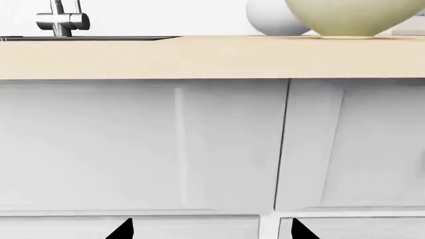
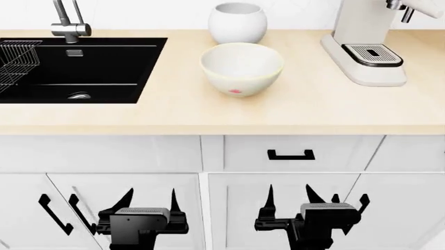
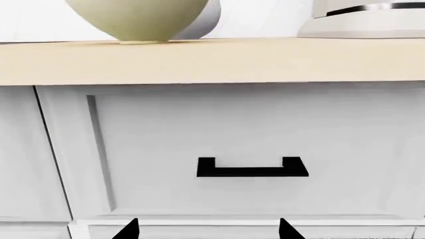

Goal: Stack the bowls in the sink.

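Far left of the head view: wire rack (image 2: pixel 15 61) in the black sink (image 2: pixel 104 70), drain (image 2: pixel 79 96) at its front, steel faucet (image 2: pixel 68 23) behind it. Sink is set into the table (image 2: pixel 313 109). Both bowls sit on the table right of the sink, none in it. Cream bowl (image 2: pixel 241 67) is upright near the table middle, yellowish rim, small pink mark on its side. White bowl (image 2: pixel 238 23) stands just behind it, closer to the wall; cannot tell if they touch. Coffee machine (image 2: pixel 367 47) at far right. Below the table edge: white cabinets, a drawer with a black handle (image 2: pixel 291 154). Left end effector (image 2: pixel 148 200) is low in front of the cabinets, fingers spread, empty. Right end effector (image 2: pixel 288 196) is beside it, also spread and empty. Both are well below the bowls.
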Motion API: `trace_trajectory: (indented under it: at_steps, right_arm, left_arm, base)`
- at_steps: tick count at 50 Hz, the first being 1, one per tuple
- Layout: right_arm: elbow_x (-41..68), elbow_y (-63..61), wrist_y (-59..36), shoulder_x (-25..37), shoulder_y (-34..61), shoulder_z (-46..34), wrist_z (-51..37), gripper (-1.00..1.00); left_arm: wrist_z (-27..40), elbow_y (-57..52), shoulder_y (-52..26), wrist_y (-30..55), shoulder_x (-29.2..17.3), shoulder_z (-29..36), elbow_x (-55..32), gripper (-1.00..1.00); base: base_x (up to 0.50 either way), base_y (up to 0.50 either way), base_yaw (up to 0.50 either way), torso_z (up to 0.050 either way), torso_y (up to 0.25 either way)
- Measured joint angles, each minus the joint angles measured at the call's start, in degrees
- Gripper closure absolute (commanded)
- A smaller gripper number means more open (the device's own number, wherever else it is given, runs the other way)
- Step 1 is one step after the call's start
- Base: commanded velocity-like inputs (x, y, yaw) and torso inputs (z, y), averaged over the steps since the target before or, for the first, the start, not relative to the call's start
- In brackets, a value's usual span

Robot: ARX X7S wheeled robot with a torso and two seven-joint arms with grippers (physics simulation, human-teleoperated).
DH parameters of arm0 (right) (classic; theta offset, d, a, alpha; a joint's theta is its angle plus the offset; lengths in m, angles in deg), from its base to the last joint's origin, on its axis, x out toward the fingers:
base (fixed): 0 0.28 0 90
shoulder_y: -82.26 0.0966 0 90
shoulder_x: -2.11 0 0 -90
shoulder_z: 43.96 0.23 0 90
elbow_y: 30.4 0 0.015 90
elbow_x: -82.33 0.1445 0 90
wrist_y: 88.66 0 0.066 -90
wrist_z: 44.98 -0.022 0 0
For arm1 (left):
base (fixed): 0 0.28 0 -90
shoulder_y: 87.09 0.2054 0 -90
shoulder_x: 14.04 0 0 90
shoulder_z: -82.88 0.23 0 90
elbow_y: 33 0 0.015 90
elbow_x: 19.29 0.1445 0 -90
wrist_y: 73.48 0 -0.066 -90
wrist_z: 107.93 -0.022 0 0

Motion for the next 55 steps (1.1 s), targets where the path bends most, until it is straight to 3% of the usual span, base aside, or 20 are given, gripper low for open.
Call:
trace_trajectory:
  at_steps: [8, 14, 21, 26, 31, 36, 45, 55]
  right_arm:
    - [1.22, -3.85, -3.27, 0.76, -0.30, 0.04, -0.99, -1.00]
    - [2.76, -15.62, -12.44, 3.44, -0.93, 0.87, -2.78, -1.00]
    - [7.32, -35.42, -30.28, 7.78, 0.44, 5.10, -5.95, -1.00]
    - [21.05, -46.42, -41.25, 15.83, 5.53, 8.20, -16.55, -1.00]
    - [39.47, -52.60, -48.98, 24.71, 14.54, 9.11, -30.77, -1.00]
    - [56.23, -54.32, -55.42, 31.03, 26.11, 7.55, -43.85, -1.00]
    - [79.03, -50.01, -64.19, 36.71, 48.95, 0.06, -62.57, -1.00]
    - [93.28, -42.77, -69.81, 38.75, 69.34, -10.79, -75.27, -1.00]
  left_arm:
    - [0.48, -1.08, 0.14, 1.20, -0.45, 0.34, -0.75, -1.00]
    - [0.92, -7.92, 1.57, 6.14, -1.64, -0.05, -3.05, -1.00]
    - [3.50, -24.56, 2.06, 19.96, -5.37, -4.89, -10.81, -1.00]
    - [10.03, -37.57, -1.87, 34.56, -10.29, -14.82, -25.84, -1.00]
    - [23.34, -43.63, -10.93, 45.37, -19.32, -22.92, -48.09, -1.00]
    - [35.66, -43.88, -23.50, 52.68, -29.40, -23.41, -65.99, -1.00]
    - [50.01, -38.16, -49.10, 63.07, -43.44, -14.04, -87.57, -1.00]
    - [62.78, -30.65, -74.61, 71.95, -51.72, 1.19, -104.83, -1.00]
  base:
    - [0.00, 0.00, 0.00, 0.000, 0.000]
    - [0.00, 0.00, 0.00, 0.000, 0.000]
    - [0.00, 0.00, 0.00, 0.000, 0.000]
    - [0.00, 0.00, 0.00, 0.000, 0.000]
    - [0.00, 0.00, 0.00, 0.000, 0.000]
    - [0.00, 0.00, 0.00, 0.000, 0.000]
    - [0.00, 0.00, 0.00, 0.000, 0.000]
    - [0.00, 0.00, 0.00, 0.000, 0.000]
